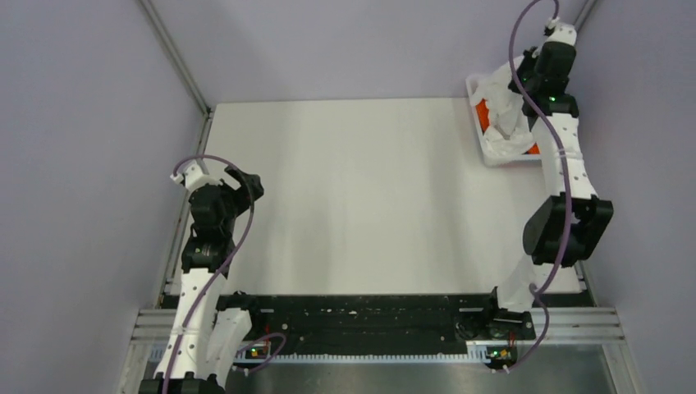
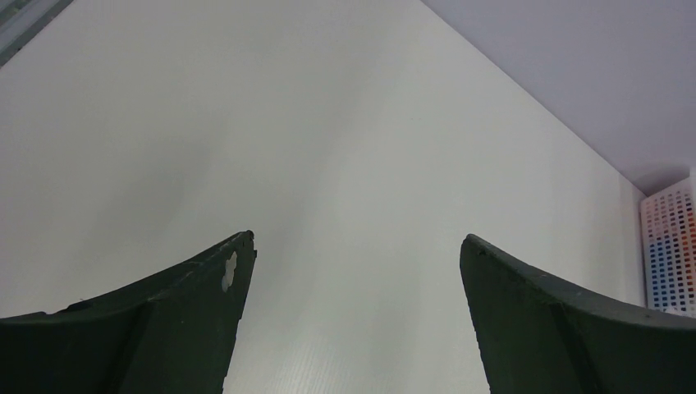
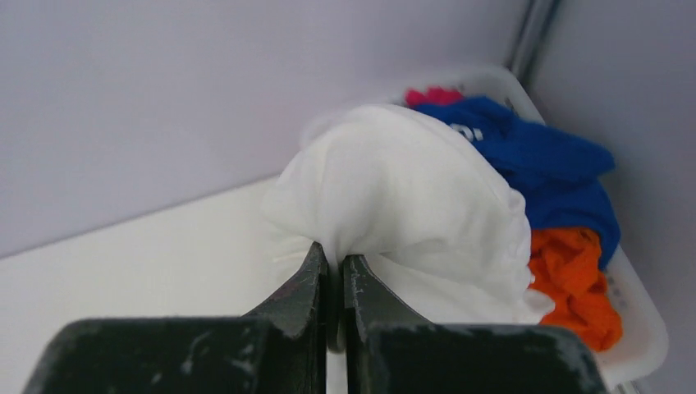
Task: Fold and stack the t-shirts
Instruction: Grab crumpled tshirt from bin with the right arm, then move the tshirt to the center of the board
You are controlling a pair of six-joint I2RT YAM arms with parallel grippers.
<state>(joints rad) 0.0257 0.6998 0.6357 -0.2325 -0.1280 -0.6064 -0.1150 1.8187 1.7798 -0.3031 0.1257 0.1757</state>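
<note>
Our right gripper (image 3: 335, 263) is clamped on the white shirt (image 3: 402, 189), bunched over the basket (image 3: 647, 345) that holds the blue shirt (image 3: 558, 164) and orange shirt (image 3: 574, 275). Our left gripper (image 2: 359, 238) gapes wide, empty, above the table (image 2: 328, 123).

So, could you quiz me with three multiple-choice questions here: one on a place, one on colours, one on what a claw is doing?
1. Where is the white plastic rectangular basket?
A. far right corner of the white table
B. near left corner
C. table's middle
2. Which coloured shirts lie in the basket?
A. green, yellow
B. blue shirt, orange shirt, pink-red shirt
C. one black
3. The right gripper is:
A. open over bare table
B. shut on the white cloth t-shirt
C. shut on the basket rim
Answers: 1 A, the top view shows it there; 2 B, the right wrist view shows those colours; 3 B, its fingers pinch a white fold.
</note>
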